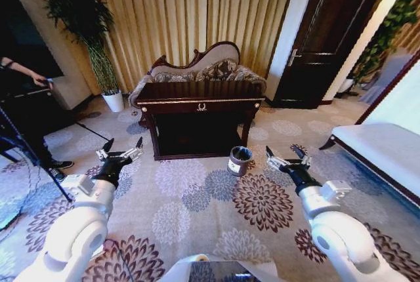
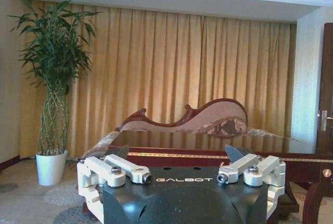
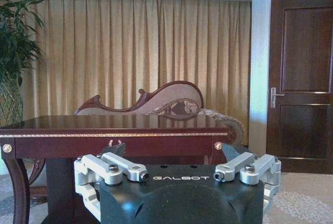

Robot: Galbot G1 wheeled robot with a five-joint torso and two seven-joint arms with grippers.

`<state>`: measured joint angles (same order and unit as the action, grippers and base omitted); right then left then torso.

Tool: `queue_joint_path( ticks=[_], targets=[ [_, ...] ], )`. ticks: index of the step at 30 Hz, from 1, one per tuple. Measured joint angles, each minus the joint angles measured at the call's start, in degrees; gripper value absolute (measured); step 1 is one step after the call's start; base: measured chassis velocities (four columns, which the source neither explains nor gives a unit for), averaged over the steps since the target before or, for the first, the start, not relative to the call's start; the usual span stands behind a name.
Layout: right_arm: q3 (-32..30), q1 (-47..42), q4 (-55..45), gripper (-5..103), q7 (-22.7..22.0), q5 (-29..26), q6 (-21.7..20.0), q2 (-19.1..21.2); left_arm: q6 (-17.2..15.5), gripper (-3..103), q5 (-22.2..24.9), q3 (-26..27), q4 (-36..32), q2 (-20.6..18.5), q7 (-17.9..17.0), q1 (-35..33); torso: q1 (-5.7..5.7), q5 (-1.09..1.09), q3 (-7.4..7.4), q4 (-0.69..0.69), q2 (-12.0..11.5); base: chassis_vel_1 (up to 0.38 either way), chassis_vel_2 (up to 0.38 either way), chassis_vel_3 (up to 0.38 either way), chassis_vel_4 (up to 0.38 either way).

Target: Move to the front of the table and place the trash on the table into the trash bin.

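The dark brown table (image 1: 200,105) with gold trim stands ahead across the floral carpet, its top seen nearly edge-on. The trash on it is hidden from these angles. The small dark round trash bin (image 1: 239,161) sits on the carpet by the table's front right leg. My left gripper (image 1: 121,149) is raised over the carpet, short of the table's left front corner, open and holding nothing. My right gripper (image 1: 287,159) hovers just right of the bin, also open and holding nothing. The wrist views look level across the table (image 2: 208,148) (image 3: 114,130) past each open gripper (image 2: 178,153) (image 3: 171,148).
A carved floral sofa (image 1: 203,65) stands right behind the table against gold curtains. A tall plant in a white pot (image 1: 113,100) is at the back left, a dark door (image 1: 328,39) at the back right. A white bench (image 1: 387,151) lines the right side; a person with a tripod (image 1: 46,138) stands left.
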<state>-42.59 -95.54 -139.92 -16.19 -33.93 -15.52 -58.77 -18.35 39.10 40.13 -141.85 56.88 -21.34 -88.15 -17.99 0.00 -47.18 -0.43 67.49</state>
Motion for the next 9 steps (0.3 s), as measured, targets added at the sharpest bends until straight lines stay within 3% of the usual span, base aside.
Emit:
queue_joint_path(
  ticks=[9],
  targets=[
    [0.00,0.00,-0.03,100,0.00,-0.02,-0.04,0.00,0.00,100,0.00,0.00,0.00,-0.01,0.01,0.00,0.00,0.00,0.00,0.00,0.00,0.000,0.000,0.000,0.000]
  ],
)
